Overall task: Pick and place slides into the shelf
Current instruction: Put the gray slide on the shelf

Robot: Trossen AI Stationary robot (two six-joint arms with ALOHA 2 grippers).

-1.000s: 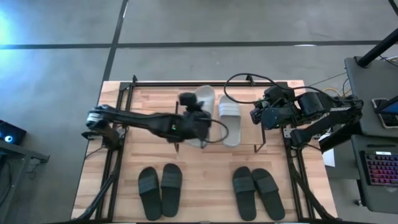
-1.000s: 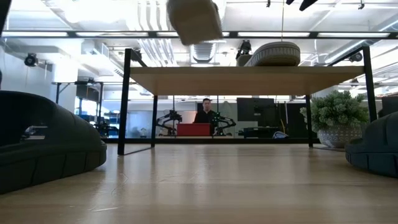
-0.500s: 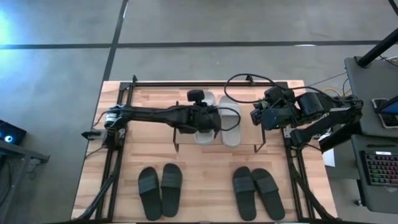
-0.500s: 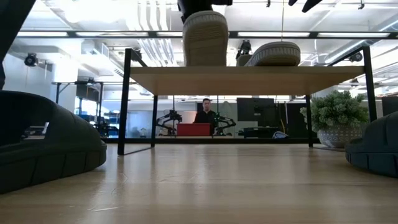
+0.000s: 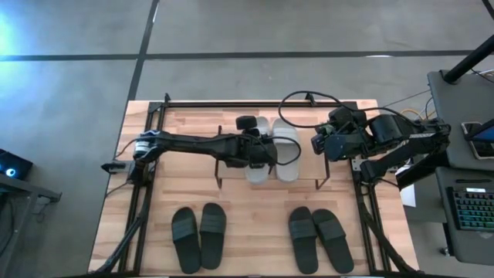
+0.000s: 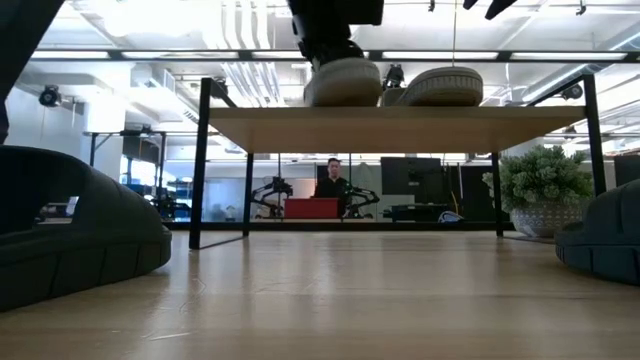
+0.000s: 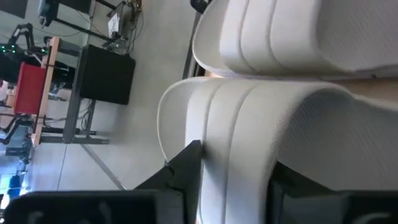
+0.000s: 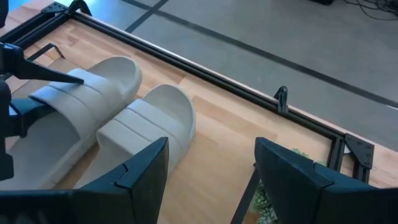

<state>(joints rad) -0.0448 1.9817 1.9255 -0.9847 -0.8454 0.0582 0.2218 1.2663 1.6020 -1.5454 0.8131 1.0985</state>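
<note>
High view: left gripper [image 5: 262,150] fingers astride white slide's [image 5: 258,166] strap on shelf [image 5: 340,166], grip unclear.

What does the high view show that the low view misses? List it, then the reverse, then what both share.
High view only: both black pairs laid out whole on the table, the right end effector waiting beside the shelf.
Low view only: a person in the room beyond and a plant on the table beside the shelf.
Both: the two white slides side by side on the shelf top, left end effector at one.
</note>
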